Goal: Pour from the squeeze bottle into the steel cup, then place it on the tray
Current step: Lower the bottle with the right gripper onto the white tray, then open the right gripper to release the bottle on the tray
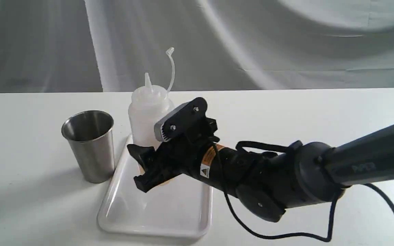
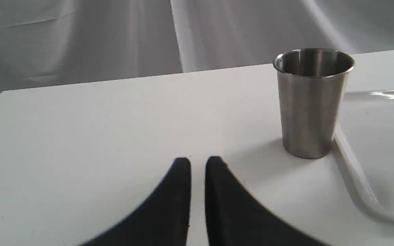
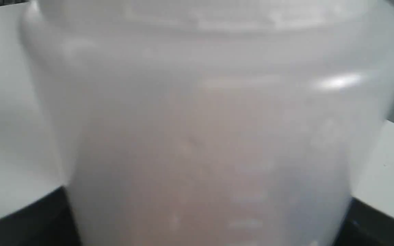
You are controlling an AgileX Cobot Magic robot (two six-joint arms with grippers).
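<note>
The squeeze bottle (image 1: pixel 147 109) stands upright over the far left corner of the white tray (image 1: pixel 169 218), nozzle up and cap strap curling above it. My right gripper (image 1: pixel 139 166) reaches in from the right and is shut on its lower body, where amber liquid shows. In the right wrist view the bottle (image 3: pixel 210 136) fills the frame, with black fingers (image 3: pixel 19 222) against both sides. The steel cup (image 1: pixel 89 143) stands just left of the tray. My left gripper (image 2: pixel 197 162) is shut and empty, well above the table short of the cup (image 2: pixel 311 102).
The white table's back edge meets a grey cloth backdrop. The right arm's black cable (image 1: pixel 286 235) trails over the table to the right of the tray. The tray's rim (image 2: pixel 357 181) lies right beside the cup's base.
</note>
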